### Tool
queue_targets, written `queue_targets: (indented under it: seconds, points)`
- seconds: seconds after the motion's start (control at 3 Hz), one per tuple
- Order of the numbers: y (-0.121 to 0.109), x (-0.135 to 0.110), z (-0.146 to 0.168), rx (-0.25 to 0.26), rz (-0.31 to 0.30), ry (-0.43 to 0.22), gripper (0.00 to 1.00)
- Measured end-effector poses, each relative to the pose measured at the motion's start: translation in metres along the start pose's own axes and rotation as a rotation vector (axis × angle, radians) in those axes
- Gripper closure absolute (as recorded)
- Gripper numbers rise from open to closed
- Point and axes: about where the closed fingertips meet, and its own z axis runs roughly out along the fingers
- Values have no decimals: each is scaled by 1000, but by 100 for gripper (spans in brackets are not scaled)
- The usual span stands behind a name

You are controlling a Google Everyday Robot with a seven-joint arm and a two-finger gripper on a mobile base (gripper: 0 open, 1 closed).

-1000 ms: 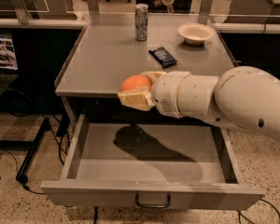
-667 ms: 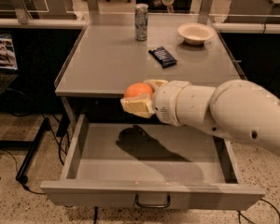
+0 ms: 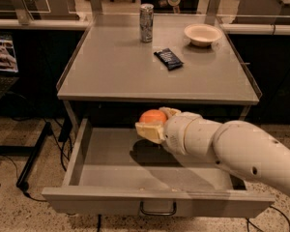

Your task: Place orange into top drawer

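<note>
The orange is held between the cream fingers of my gripper, which is shut on it. The gripper hovers over the back middle of the open top drawer, just below the table's front edge. The drawer is a wide shallow grey tray pulled fully out, with a small curved handle at the centre of its front. My white arm reaches in from the right and casts a shadow on the drawer floor.
On the grey table top stand a drink can, a dark snack packet and a cream bowl. Cables and a black stand leg lie on the floor at left.
My gripper with the orange has moved down from the table's front edge level into the space over the open drawer.
</note>
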Motion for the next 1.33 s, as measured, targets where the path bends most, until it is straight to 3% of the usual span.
queue_targets:
  seconds: [0.67, 1.33]
  points:
    - [-20, 65, 20, -34, 107, 57, 100]
    - [-43, 115, 57, -127, 175, 174, 100]
